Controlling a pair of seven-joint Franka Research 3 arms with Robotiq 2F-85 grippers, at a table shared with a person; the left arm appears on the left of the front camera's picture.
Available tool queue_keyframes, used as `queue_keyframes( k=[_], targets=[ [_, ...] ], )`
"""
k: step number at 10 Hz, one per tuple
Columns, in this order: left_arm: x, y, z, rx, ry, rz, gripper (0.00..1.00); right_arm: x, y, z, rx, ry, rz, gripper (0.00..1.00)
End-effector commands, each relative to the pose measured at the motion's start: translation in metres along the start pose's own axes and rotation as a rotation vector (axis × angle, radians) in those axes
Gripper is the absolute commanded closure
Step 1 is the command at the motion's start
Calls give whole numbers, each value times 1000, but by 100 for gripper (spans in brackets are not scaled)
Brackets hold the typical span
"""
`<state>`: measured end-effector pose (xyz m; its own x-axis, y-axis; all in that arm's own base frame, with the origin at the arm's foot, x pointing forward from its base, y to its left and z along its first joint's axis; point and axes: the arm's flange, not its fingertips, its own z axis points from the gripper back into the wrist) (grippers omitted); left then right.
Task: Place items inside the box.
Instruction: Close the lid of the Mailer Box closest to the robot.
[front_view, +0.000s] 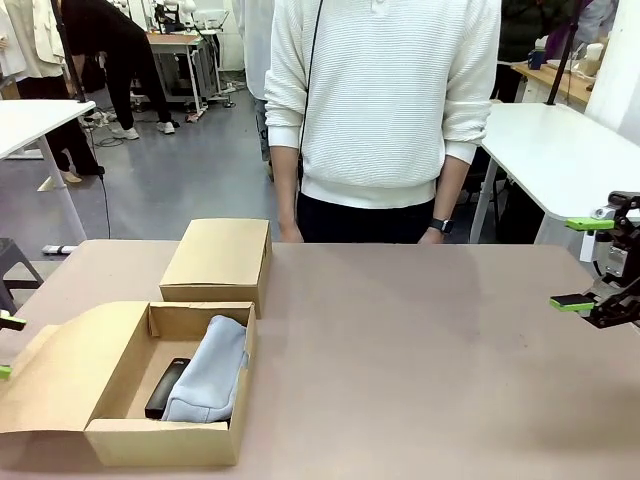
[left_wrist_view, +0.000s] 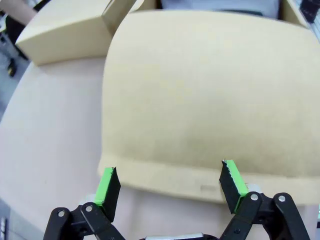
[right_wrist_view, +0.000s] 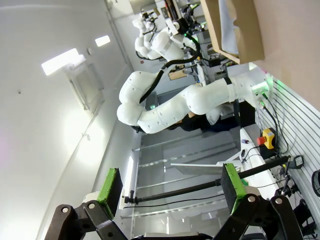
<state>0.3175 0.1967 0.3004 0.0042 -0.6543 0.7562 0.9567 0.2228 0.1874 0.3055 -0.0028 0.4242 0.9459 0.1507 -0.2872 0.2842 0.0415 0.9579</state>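
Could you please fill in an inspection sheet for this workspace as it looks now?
Surface: brown table, bare at the middle and right.
Job's things: long box open, lid flap folded out to the left; grey pouch and a black item lie inside.
Clutter: shorter closed box behind it.
Grippers: left gripper open, facing the flap; right gripper open, empty, at the right edge.
Cables: nothing seen on the table.
Surroundings: person stands at the far side.

White ribbed knit sweater (front_view: 385, 95) with cuffed sleeves on the person, dark trousers, black wristwatch (front_view: 441, 226) at 5 o'clock of the sweater, black linkage left gripper (left_wrist_view: 170, 187) with silver screws, green serrated pads, right gripper (right_wrist_view: 172, 187) alike
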Motion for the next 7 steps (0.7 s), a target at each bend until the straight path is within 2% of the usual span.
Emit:
queue_keyframes(
  k=[1, 5, 6, 7],
  targets=[
    [-3, -35, -27, -26, -33, -63, 0, -1, 6, -1, 18, -2, -14, 0],
    [-6, -36, -19, -20, -53, -85, 0, -1, 6, -1, 18, -2, -14, 0],
    [-11, -37, -19, -29, -17, -121, 0, -1, 6, -1, 18, -2, -14, 0],
    [-15, -36, -18, -44, -24, -135, 0, -1, 6, -1, 18, -2, -14, 0]
  ],
)
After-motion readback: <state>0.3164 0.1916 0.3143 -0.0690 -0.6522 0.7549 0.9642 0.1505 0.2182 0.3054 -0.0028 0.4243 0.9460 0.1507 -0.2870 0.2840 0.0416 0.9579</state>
